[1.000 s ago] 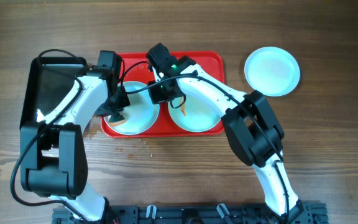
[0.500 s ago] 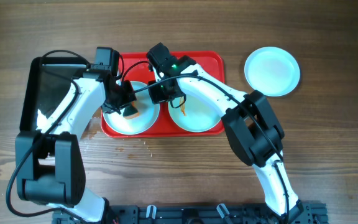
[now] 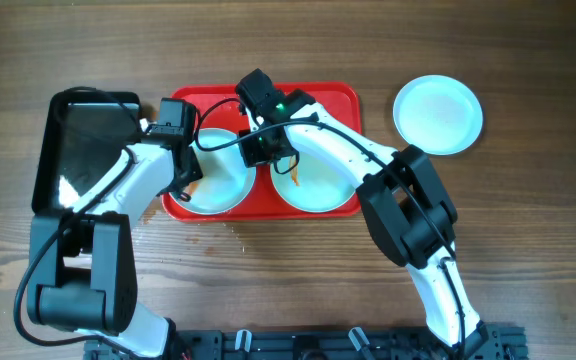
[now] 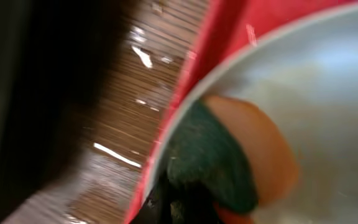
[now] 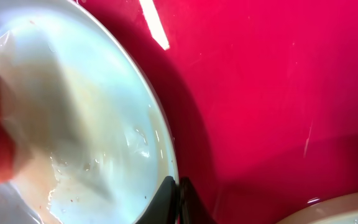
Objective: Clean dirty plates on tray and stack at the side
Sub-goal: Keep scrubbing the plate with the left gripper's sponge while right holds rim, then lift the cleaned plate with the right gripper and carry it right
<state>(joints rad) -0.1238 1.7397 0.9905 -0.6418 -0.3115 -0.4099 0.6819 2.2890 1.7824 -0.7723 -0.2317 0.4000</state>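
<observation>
Since half a second ago the left gripper (image 3: pixel 183 178) has slid back from the middle of the left plate (image 3: pixel 223 188) to that plate's outer rim, by the tray's left end; the right arm has not shifted.

The tray (image 3: pixel 343 100) is red and lies flat on the table (image 3: pixel 528 250), its long axis running left-right in the overhead view. Two plates sit inside it side by side along that axis, both flat and face up. The left plate fills the tray's left half. The right plate (image 3: pixel 320 188) fills the right half and has an orange-brown smear (image 3: pixel 295 178) near its left side. The third plate (image 3: pixel 438 114) is off the tray, on the wood well beyond its right end, face up and looking clean.

The left gripper's jaws are clamped on a sponge (image 4: pixel 222 165), green scrub face over an orange body, pressed on the left plate right at its rim, tray edge just beside it. The right gripper (image 3: pixel 266 152) sits mid-tray between the two plates. In the right wrist view its fingertips are closed together on the left plate's rim (image 5: pixel 166 149), bare tray floor to the right.

A black tray (image 3: pixel 83 150) lies just past the red tray's left end. Wet glints show on the wood between them.
</observation>
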